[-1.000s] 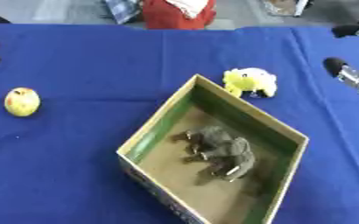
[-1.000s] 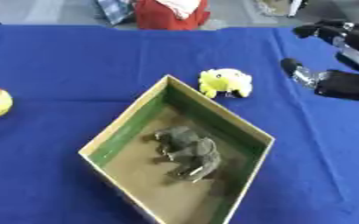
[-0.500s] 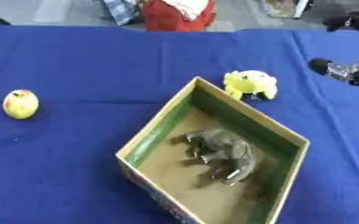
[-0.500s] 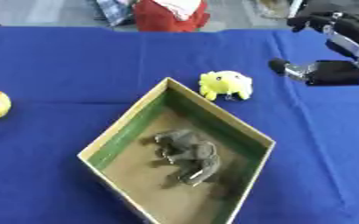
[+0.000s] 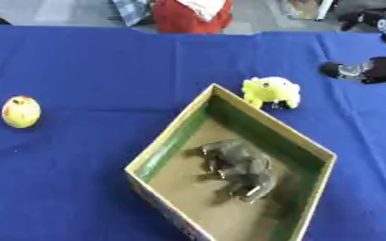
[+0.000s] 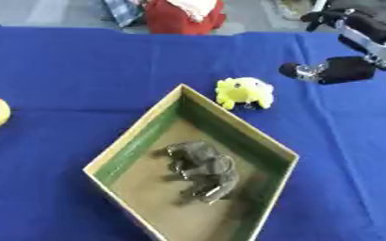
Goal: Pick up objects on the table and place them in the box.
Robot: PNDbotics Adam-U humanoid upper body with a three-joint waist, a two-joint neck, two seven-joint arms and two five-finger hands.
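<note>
Blue cloth (image 5: 106, 70) covers the whole table, with something red (image 5: 192, 16) standing at its far edge. On the cloth the largest item is the box (image 6: 122, 155), an open cardboard tray with green inner walls, set corner-on to the robot. A grey animal figure (image 6: 203, 170) lies inside it on the brown floor, already delivered.

Two items remain outside. A yellow frog-like toy (image 6: 244, 92) sits just beside the box's far corner, close to the rim but apart from it. A small yellow egg-shaped object (image 5: 21, 111) lies well apart at the left side of the table.

The right hand (image 6: 344, 68) is above the cloth at the upper right, near the frog toy but not touching it. Its thumb is spread away from the fingers above; it carries nothing. Only dark specks show at the left edge, so the left hand's state cannot be determined.

Risk, in my judgement: the toy looks soft and rounded and sits close to the box wall. A descent landing off-centre could nudge it against the rim or shift the light box. A shallow closure could let the toy slip out over the cloth.
</note>
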